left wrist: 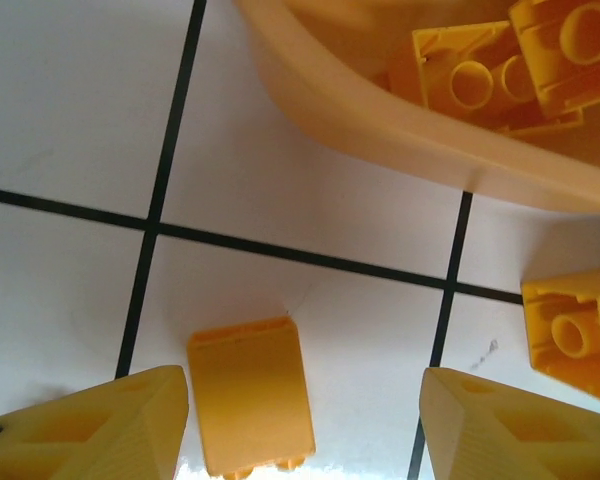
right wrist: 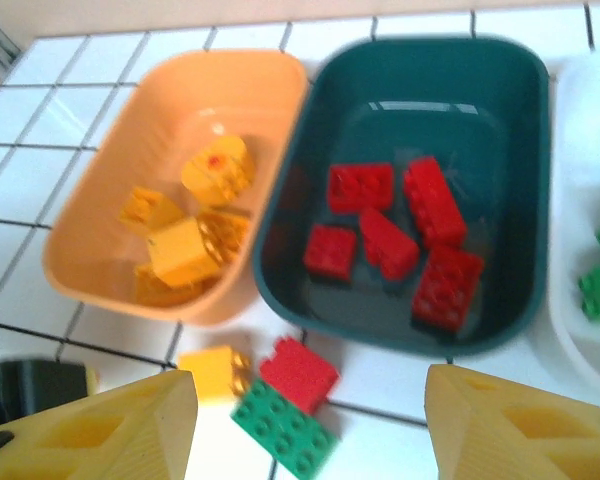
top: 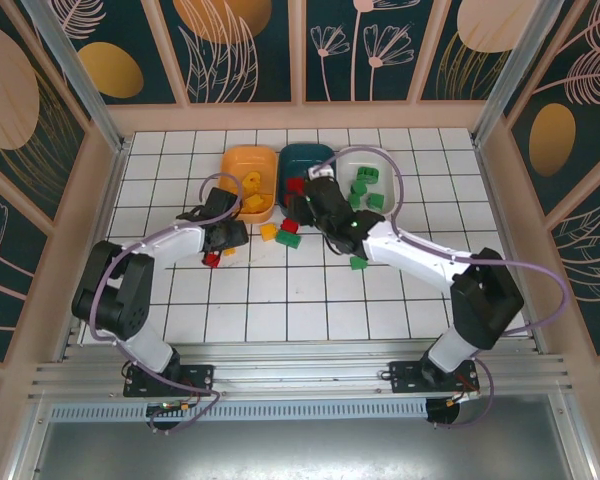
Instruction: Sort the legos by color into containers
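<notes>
Across the white tiled tabletop [top: 180, 300], seen from above, three shallow rounded-rectangular containers stand side by side at the far end: an orange plastic bowl [top: 248, 150] holding yellow pieces, a dark teal plastic bowl [top: 308, 147] holding red ones, and a white plastic bowl [top: 388, 190] holding green ones. The left gripper [top: 225, 237] hangs low just in front of the orange bowl. The right gripper [top: 300, 210] hovers near the teal bowl. A few legos lie loose on the tiles, among them two green bricks. From the left wrist, the jaws stand apart on either side of a yellow plastic brick [left wrist: 250, 395] lying on the tabletop. The fingers [left wrist: 90, 425] are not clamped on it, and a second yellow brick [left wrist: 575, 330] lies off to the right, beside the orange bowl's wall. From the right wrist, the jaws are apart and empty above a touching cluster in front of the bowls: a small yellow brick [right wrist: 212, 372], a red studded brick [right wrist: 300, 372] and a flat green studded brick [right wrist: 285, 428]. The step in hand looks like the left arm's pick of a yellow piece. The next move calls for closing squarely on its sides, lifting, and carrying it over the orange rim. No brand, label or writing can be read anywhere.
</notes>
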Tool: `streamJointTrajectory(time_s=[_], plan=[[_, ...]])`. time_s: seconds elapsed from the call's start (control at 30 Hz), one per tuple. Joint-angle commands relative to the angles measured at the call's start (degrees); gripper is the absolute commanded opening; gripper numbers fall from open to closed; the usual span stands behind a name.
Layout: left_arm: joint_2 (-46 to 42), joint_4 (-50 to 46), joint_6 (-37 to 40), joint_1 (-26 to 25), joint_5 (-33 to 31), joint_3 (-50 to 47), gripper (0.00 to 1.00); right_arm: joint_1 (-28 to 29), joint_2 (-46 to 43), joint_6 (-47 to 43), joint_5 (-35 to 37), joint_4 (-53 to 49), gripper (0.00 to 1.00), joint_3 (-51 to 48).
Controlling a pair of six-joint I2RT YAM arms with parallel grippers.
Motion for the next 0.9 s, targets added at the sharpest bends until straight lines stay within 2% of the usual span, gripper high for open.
streamJointTrajectory(time_s=[0.0, 0.17, 0.47, 0.67, 0.8, 0.87], plan=[[2.0, -2.8, 0.4, 0.2, -2.2, 2.4, 0.61, 0.4, -3.9, 4.7, 2.7, 0.6, 0.62, -6.3], [2.0, -3.6, 0.3, 0.0, -3.1, 1.8, 0.61, 0.4, -9.1, 6.3, 4.2, 0.6, 0.63, -12.0], [8.2, -3.9, -0.6, -2.6, -3.1, 2.7, 0.56, 0.4, -10.9, 5.6, 5.1, 0.9, 0.63, -12.4], [8.1, -3.1, -0.2, -2.7, -2.7, 3.3, 0.32, 0.5, -12.4, 6.0, 5.4, 0.4, 0.63, -13.2], [6.6, -5.2, -0.1, -3.7, -1.9, 6.4, 0.27, 0.5, -13.5, 6.1, 5.4, 0.3, 0.63, -14.0], [4.1, -7.0, -0.2, -4.0, 1.4, 9.3, 0.25, 0.5, -13.6, 5.6, 4.0, 0.5, 0.63, -14.1]])
